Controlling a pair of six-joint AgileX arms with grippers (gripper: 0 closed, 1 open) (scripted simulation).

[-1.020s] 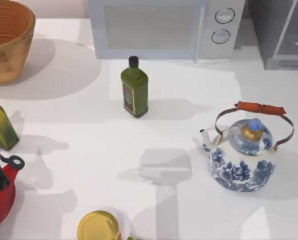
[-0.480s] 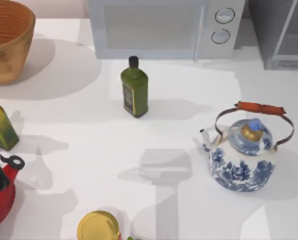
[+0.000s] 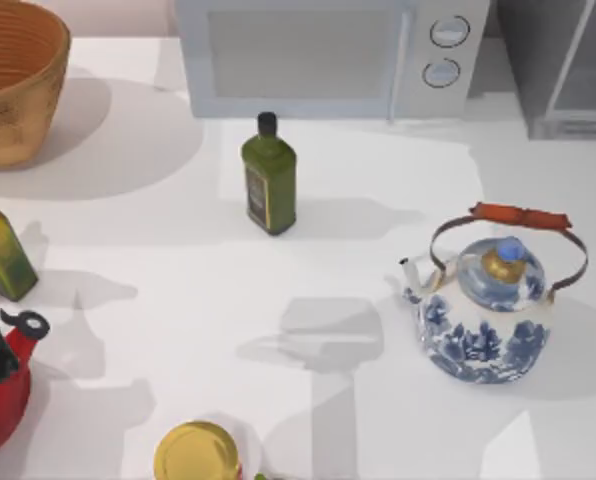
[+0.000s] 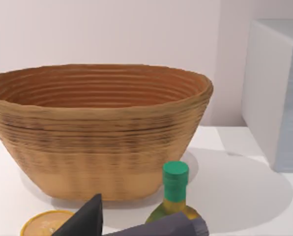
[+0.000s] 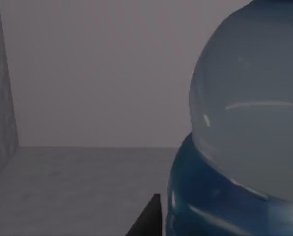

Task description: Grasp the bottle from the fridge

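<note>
Bottle (image 5: pixel 249 128), translucent whitish with a deep blue band low on its body, sits very close in my right wrist view, inside the dark grey boxy fridge (image 5: pixel 87 98) whose grey walls and floor surround it. One dark fingertip (image 5: pixel 149 219) of my right gripper pokes up just beside the blue band; I cannot tell how wide that gripper stands. My left gripper (image 4: pixel 131 223) hangs near the woven brown basket (image 4: pixel 97 128), a green-capped yellow-green bottle (image 4: pixel 175 189) just past its dark fingers, whose spread I cannot tell either.

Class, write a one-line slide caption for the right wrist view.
Inside the grey fridge, the right tool's dark fingertip sits beside the translucent bottle with its blue band.
</note>
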